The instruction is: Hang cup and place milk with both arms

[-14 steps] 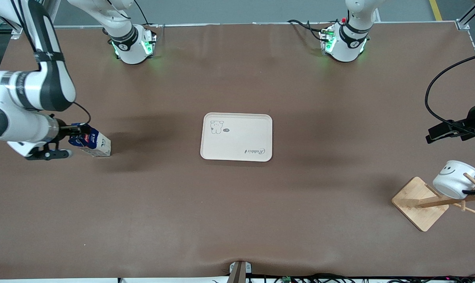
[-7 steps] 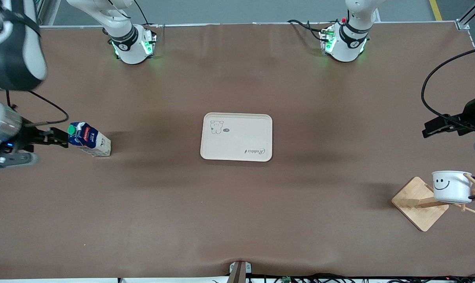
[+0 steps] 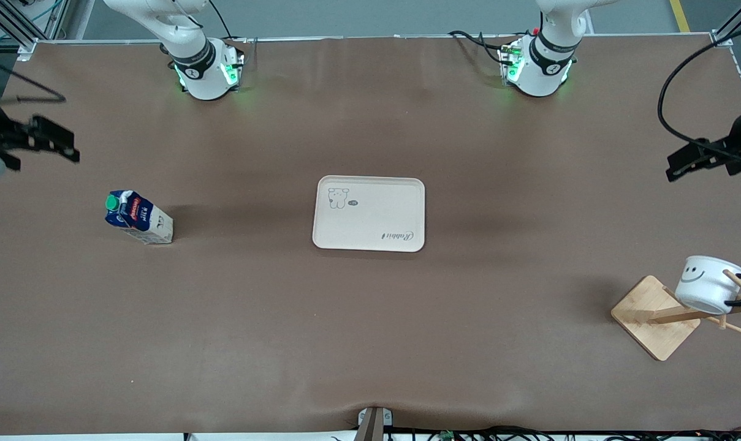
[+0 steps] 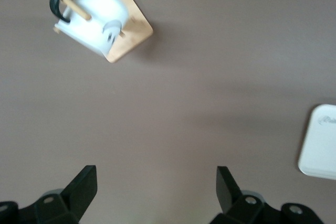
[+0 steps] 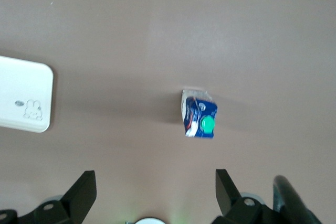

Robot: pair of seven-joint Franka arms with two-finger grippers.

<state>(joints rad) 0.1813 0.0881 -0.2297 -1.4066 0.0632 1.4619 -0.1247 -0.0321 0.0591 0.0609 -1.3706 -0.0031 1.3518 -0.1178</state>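
The milk carton (image 3: 138,218) stands on the bare table toward the right arm's end, green cap up; it also shows in the right wrist view (image 5: 199,115). My right gripper (image 3: 64,147) is open and empty, high over the table edge at that end, apart from the carton. The white smiley cup (image 3: 707,285) hangs by its black handle on a peg of the wooden rack (image 3: 655,317); it also shows in the left wrist view (image 4: 97,22). My left gripper (image 3: 683,164) is open and empty, up over the table at the left arm's end.
A cream tray (image 3: 369,213) with a small animal drawing lies at the table's middle, with nothing on it. It shows at the edge of both wrist views, the left wrist view (image 4: 320,142) and the right wrist view (image 5: 23,95). Brown table surface lies all around.
My right gripper drew back from the milk and rose away toward the table edge. My left gripper lifted away from the rack. The cup swung on its peg.
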